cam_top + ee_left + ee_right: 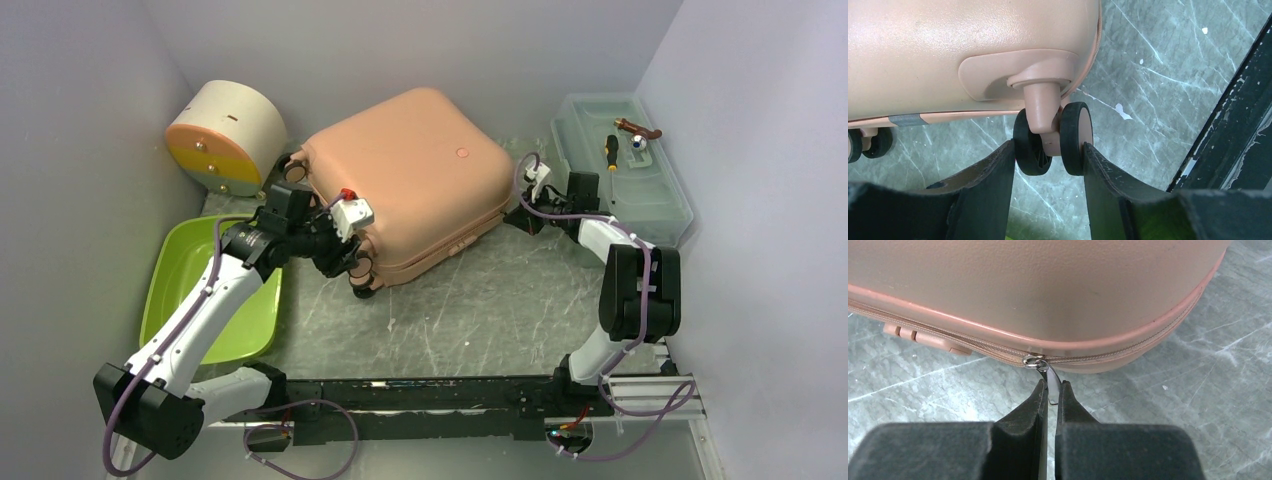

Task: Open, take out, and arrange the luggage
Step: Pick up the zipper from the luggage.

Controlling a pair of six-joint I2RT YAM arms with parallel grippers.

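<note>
Luggage (405, 185) lies flat and zipped shut at mid-table (480, 310), with the cream half-round box (225, 135) near its back-left corner, the green tray (190, 290) front left, and the translucent toolbox (625, 170) to the right, holding a screwdriver (611, 152) and small items I cannot identify. Left arm reaches over the tray's rim; left gripper (1048, 146) is part-open, its fingers pressed against both sides of the near twin caster (1076, 135). Right arm is bent at the elbow toward the case's right edge; right gripper (1053, 386) is pinched tight on the zipper pull (1050, 375).
</note>
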